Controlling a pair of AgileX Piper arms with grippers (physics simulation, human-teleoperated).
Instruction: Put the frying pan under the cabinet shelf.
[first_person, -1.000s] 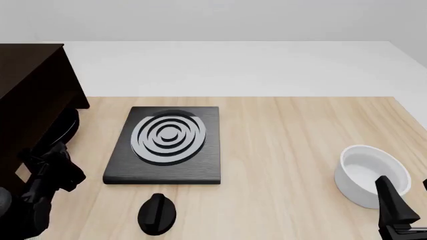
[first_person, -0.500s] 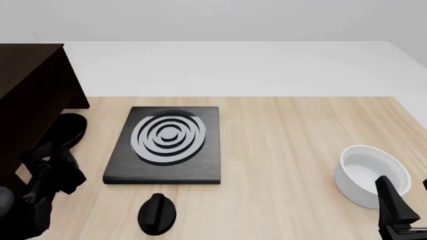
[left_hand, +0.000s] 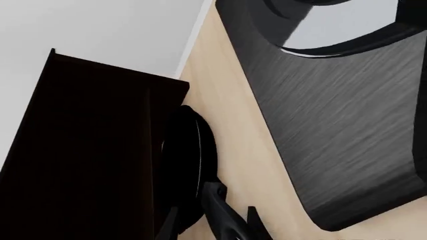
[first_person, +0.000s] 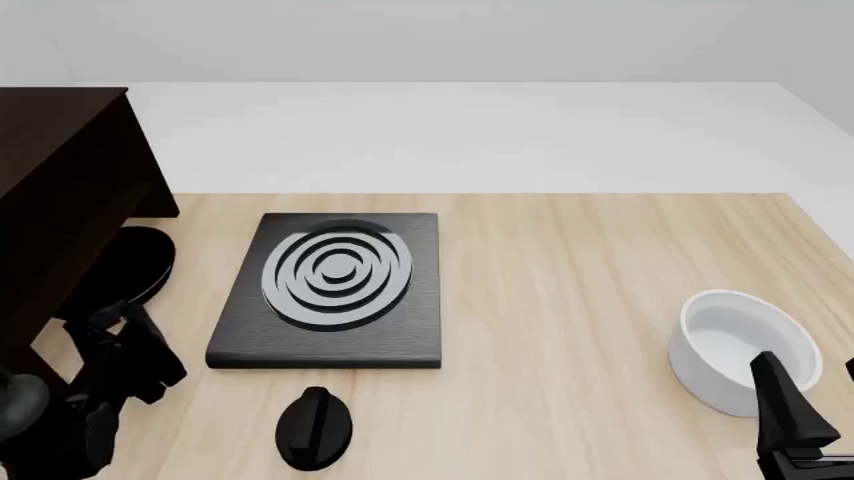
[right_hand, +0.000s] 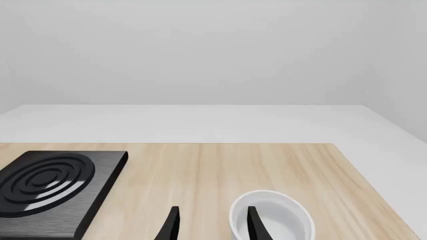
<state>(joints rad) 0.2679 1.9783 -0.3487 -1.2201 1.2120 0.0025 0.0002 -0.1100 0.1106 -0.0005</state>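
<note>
Front view: frying pan (first_person: 134, 262) just beyond left hand (first_person: 118, 338), fingers apart.

Item count — one round black frying pan (first_person: 134, 262), one large dark brown wooden cabinet (first_person: 60, 190), one black square stove plate with grey rings (first_person: 334, 287). Also one white round bowl (first_person: 741, 350), one small black round knob (first_person: 314, 428) — and two black grippers, left (first_person: 127, 350) and right (first_person: 801, 400).

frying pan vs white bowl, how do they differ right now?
Colour: the frying pan is black, the white bowl is white. Shape: the pan looks shallow, the bowl has tall walls. Place: the pan sits at the table's left edge, partly tucked under the cabinet shelf; the bowl stands in the open on the right, just ahead of the right gripper. Both are round and rest on the table.
</note>
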